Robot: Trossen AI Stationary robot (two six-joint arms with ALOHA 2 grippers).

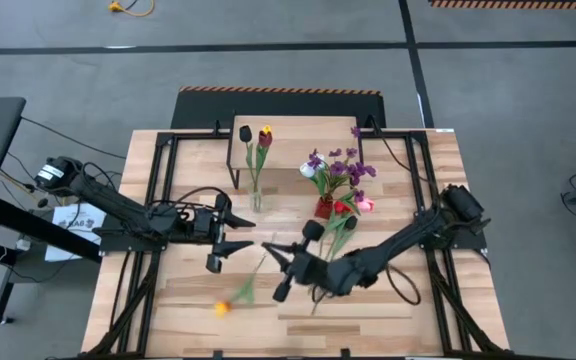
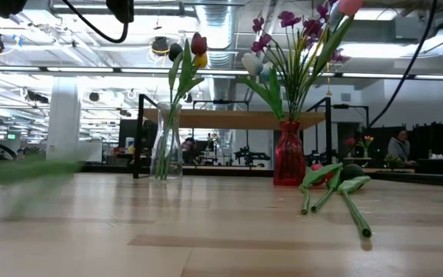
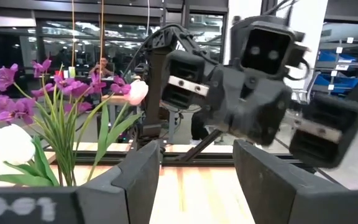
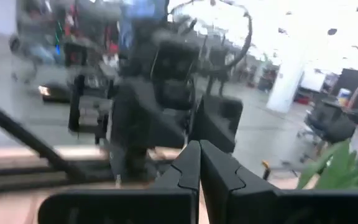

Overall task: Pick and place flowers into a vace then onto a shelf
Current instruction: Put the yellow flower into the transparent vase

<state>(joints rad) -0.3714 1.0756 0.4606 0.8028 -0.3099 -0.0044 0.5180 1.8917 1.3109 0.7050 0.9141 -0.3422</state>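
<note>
Both arms hover mid-table, facing each other w/ a gap between. Left gripper (image 1: 231,240) has its fingers about half open, nothing in them. Right gripper (image 1: 286,268), per the right wrist view, has fingers pressed together w/ no stem seen between them, but it holds a tulip by the stem. An orange tulip (image 1: 224,308) hangs from the right gripper, stem angling up to its fingers. A few more stems (image 2: 337,192) lie beside the red vase (image 1: 325,207), which holds purple sprigs and tulips. The clear vase (image 1: 256,199) w/ three tulips stands just in front of the shelf (image 1: 268,143) at the back edge. Front-left of table has open room; around the vases it's tight, so knocking one is a risk.
</note>
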